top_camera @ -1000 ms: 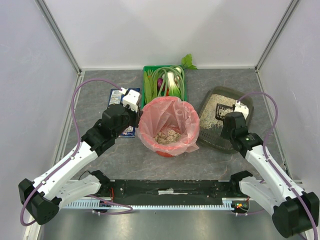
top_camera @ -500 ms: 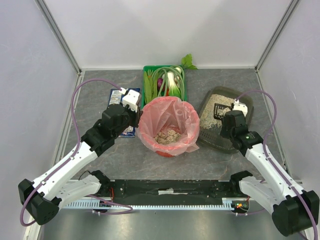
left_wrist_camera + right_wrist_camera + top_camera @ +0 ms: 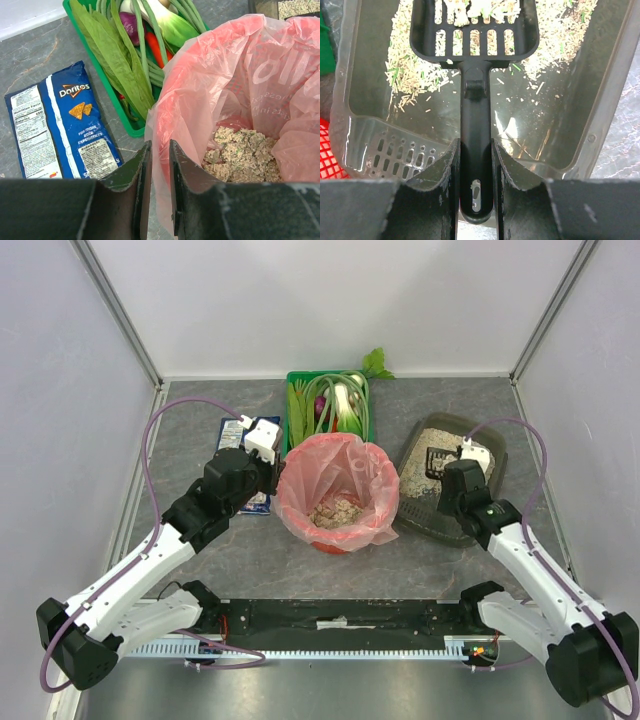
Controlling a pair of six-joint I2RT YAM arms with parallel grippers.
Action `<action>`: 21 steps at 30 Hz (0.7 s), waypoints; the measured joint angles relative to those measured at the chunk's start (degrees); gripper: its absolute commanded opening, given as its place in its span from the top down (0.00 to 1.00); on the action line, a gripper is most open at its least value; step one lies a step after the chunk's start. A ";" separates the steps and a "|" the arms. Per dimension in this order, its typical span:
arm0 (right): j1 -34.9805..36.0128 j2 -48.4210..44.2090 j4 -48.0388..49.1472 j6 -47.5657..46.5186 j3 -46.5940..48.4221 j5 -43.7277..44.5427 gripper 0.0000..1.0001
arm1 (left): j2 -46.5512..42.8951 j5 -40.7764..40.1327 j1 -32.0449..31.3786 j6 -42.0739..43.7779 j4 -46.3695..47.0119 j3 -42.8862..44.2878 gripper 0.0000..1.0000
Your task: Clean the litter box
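The litter box [image 3: 425,512], a dark translucent tray holding beige litter, sits right of the bin, and its near wall [image 3: 380,150] is perforated. My right gripper [image 3: 475,142] is shut on the handle of a black slotted scoop [image 3: 475,37]. The scoop's head carries some clumps and lies inside the tray over the litter. From above, the right gripper [image 3: 450,476] hangs over the tray's near half. My left gripper [image 3: 160,146] is shut on the rim of the pink bag [image 3: 260,65] that lines the red bin [image 3: 335,543]. Scooped litter [image 3: 242,155] lies in the bag's bottom.
A green crate [image 3: 328,405] of vegetables stands behind the bin, almost touching it. A blue Doritos bag [image 3: 60,125] lies flat on the grey table left of the crate. White walls close the table's back and sides.
My right gripper has shifted slightly left with the scoop inside the tray. The left arm has not moved.
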 measured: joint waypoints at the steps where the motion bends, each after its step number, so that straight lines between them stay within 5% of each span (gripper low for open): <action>1: 0.35 -0.02 -0.33 -0.11 0.33 0.57 1.00 | 0.02 0.00 0.00 0.00 -0.02 0.00 0.74; 21: -1.53 0.81 0.24 -0.83 1.77 -1.92 1.00 | 0.02 -0.02 0.00 0.00 0.00 0.00 0.74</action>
